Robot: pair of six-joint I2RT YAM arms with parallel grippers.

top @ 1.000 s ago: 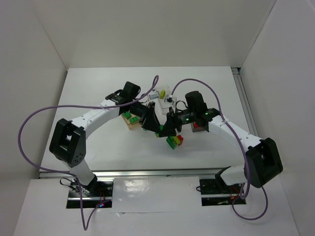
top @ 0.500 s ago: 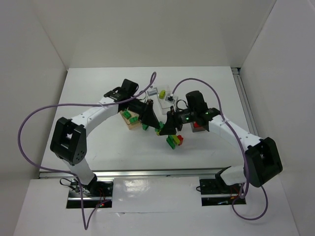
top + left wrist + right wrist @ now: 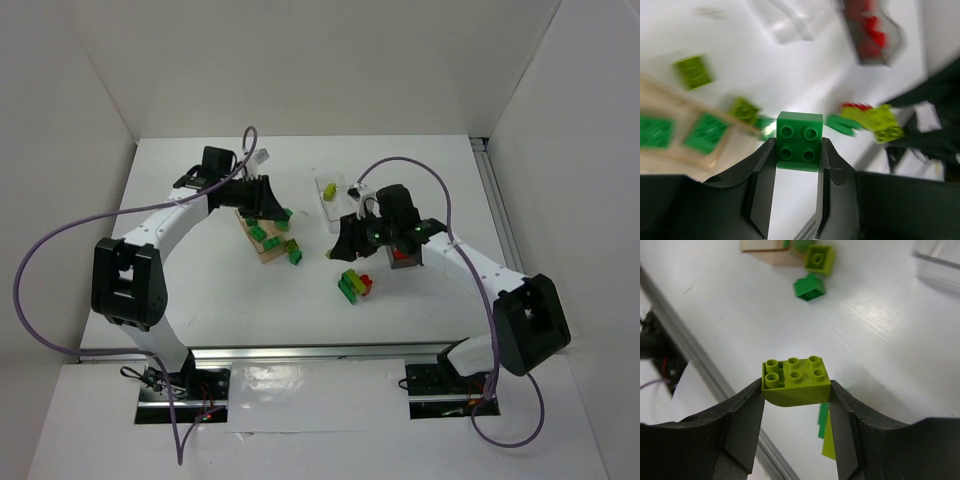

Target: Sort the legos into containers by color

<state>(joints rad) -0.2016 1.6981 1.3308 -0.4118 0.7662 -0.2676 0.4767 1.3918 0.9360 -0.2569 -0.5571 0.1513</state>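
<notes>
Left gripper (image 3: 796,150) is clamped on a green brick (image 3: 800,140) right by the peach tray (image 3: 268,258), left of bench centre. Right gripper (image 3: 796,392) pinches a lime brick (image 3: 796,379) near the clear tray (image 3: 338,210). Loose bricks (image 3: 353,285) sit toward the front edge.

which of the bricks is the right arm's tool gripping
The lime curved-bottom brick, pinched in the right tool; the left tool holds a dark green brick.
</notes>
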